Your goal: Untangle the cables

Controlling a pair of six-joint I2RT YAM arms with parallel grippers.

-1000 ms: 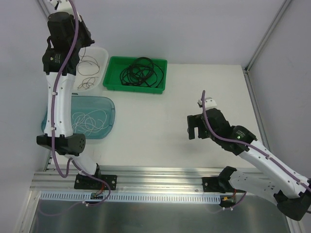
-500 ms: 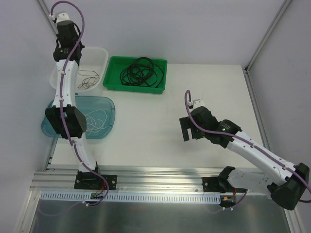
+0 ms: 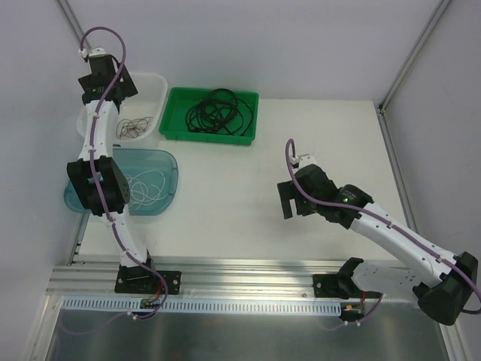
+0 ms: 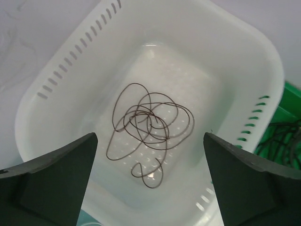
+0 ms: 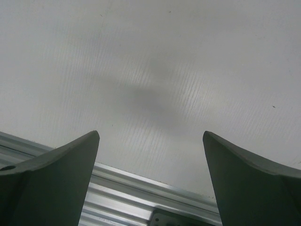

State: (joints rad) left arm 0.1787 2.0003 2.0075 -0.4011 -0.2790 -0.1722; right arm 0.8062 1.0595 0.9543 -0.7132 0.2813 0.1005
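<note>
Left hand (image 4: 150, 137) wide above brown wire (image 4: 149, 123), coiled in white basket (image 4: 244, 61) at surface's far-left corner. Right hand (image 5: 150, 136) wide, empty, toward near edge. Your risk: wire loops overlap; pinching one could cinch knot or snag basket slots.

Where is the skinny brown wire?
The brown wire lies tangled on the bottom of the white basket, far left in the top view, beside the green tray, under the left gripper.

Far left: white slotted basket (image 3: 158, 94); green tray (image 3: 207, 138) just beside it, to right. Blue translucent tray (image 3: 167, 188) nearer. White table (image 3: 240, 188); aluminium rail (image 3: 248, 274) along near edge.
</note>
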